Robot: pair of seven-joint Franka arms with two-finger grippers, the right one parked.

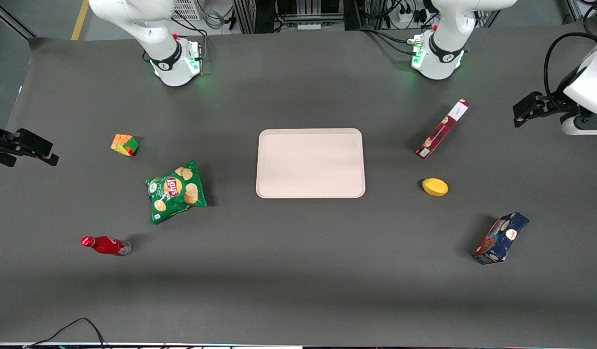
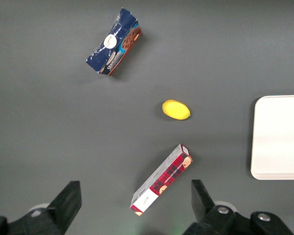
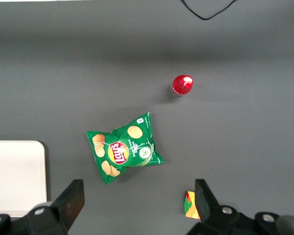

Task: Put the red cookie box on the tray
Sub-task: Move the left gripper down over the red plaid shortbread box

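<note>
The red cookie box (image 1: 443,129) lies on the dark table, a slim plaid carton with a white end panel, between the tray (image 1: 310,163) and the working arm's end of the table. The pale pinkish-beige tray sits flat at the table's middle with nothing on it. My left gripper (image 1: 522,115) hangs over the table's working-arm end, away from the box. In the left wrist view the gripper (image 2: 134,188) is open and holds nothing. The red cookie box (image 2: 162,178) lies well below it, and an edge of the tray (image 2: 279,137) shows.
A yellow lemon (image 1: 434,186) lies nearer the front camera than the red box, and a dark-blue cookie box (image 1: 501,238) nearer still. Toward the parked arm's end are a green chips bag (image 1: 176,191), a colour cube (image 1: 124,144) and a red bottle (image 1: 105,245).
</note>
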